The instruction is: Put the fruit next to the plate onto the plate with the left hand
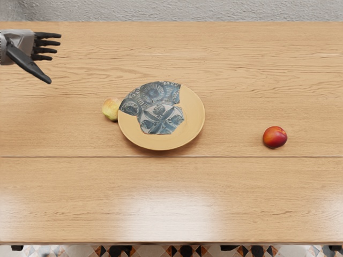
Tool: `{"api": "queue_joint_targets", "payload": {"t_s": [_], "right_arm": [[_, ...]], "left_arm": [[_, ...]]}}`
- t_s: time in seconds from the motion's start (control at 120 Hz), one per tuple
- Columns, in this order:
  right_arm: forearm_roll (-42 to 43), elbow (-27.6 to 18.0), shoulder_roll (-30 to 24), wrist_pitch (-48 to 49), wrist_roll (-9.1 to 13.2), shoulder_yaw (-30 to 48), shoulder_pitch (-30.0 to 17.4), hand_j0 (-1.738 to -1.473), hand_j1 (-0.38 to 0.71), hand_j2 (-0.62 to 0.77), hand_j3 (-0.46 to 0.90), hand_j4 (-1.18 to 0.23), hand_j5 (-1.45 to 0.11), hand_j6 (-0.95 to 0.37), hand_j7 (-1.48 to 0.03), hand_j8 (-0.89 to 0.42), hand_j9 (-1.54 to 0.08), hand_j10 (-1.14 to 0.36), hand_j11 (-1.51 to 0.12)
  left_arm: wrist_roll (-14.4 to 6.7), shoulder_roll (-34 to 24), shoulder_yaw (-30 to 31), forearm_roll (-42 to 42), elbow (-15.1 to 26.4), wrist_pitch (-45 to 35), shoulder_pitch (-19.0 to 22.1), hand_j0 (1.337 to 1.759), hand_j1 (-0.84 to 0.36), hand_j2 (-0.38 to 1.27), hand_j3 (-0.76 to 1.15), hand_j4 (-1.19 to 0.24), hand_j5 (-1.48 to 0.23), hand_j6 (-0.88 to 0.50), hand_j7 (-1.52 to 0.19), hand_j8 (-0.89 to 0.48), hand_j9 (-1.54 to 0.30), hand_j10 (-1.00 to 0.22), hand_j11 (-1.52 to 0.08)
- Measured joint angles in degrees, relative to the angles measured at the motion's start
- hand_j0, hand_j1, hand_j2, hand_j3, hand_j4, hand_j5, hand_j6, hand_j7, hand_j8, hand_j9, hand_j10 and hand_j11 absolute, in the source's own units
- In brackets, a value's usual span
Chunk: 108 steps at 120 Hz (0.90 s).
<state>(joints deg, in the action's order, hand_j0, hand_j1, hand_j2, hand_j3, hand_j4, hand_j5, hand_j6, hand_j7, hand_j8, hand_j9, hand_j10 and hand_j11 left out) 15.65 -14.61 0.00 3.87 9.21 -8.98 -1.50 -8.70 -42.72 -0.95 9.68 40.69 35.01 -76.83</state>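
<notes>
Plate (193, 113); alongside, yellow-green fruit (111, 108) (round)

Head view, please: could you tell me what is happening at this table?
The left hand hovers open over the far left corner of the table, holding nothing. The yellow-green fruit lies right beside the left rim of the plate, not yet on it. A red fruit sits apart to the right.

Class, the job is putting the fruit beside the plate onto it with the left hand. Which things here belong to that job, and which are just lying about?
Belong to the job: plate; yellow-green fruit, against its left rim; left hand, open, at the upper left.
Lying about: red fruit, well off to the plate's right.
</notes>
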Motion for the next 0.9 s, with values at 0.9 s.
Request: {"api": "queue_joint_targets", "payload": {"t_s": [0.9], "right_arm": [[0.0,0.5,0.0,-0.4,0.0,0.0,-0.2,-1.658,-0.32,0.00,0.00,-0.02,-0.03,-0.02,-0.03,-0.02,-0.03,-0.02,-0.03]], "left_arm": [[5.6,23.3,13.5,12.7,1.7,-34.9,5.2,1.658,0.35,0.00,0.00,0.00,0.00,0.00,0.00,0.00,0.00,0.00,0.00]]}}
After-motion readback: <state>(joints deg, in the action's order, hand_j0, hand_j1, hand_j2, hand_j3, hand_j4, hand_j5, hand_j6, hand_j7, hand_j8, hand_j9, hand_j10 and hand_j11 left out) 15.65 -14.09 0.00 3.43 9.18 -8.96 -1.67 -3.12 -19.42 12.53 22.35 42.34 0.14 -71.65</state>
